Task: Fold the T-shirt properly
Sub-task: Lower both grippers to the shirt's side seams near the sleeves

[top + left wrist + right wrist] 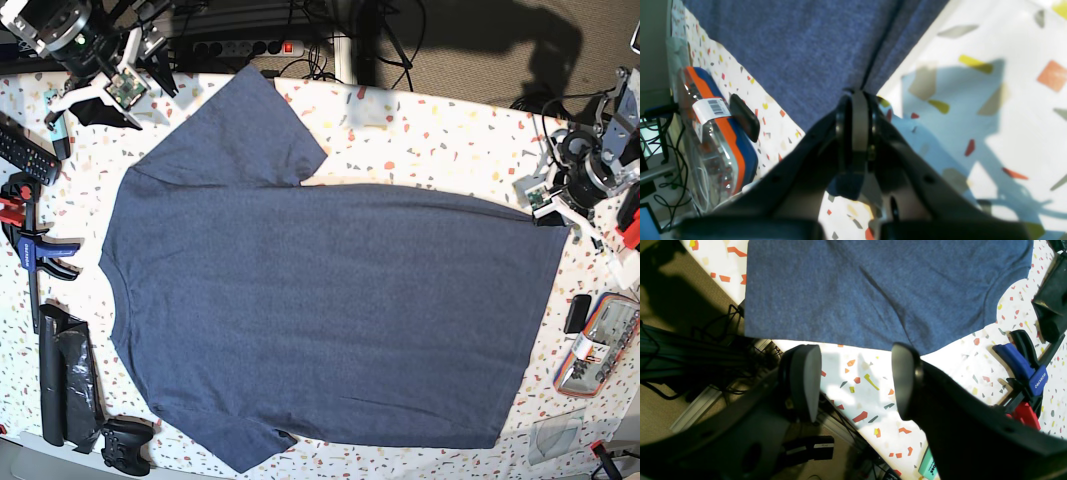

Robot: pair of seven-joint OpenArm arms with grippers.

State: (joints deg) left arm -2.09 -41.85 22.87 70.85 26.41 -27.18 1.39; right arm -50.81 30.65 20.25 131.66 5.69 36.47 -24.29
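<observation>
Lying flat across the speckled bench (pixel 440 130), the T-shirt (pixel 320 310) has its hem corner pinched in the closed left tool (pixel 855 96). The right tool (pixel 853 383) hangs with jaws apart over the bench edge, the sleeve just ahead of it, untouched. A blue clamp (pixel 1023 373) lies beside that tool.

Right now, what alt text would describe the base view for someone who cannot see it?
A navy-blue T-shirt lies spread flat on a speckled white table. The left gripper pinches its hem corner; the right gripper hovers open by a sleeve. Clamps, a remote and a clear plastic case line the edge.
</observation>
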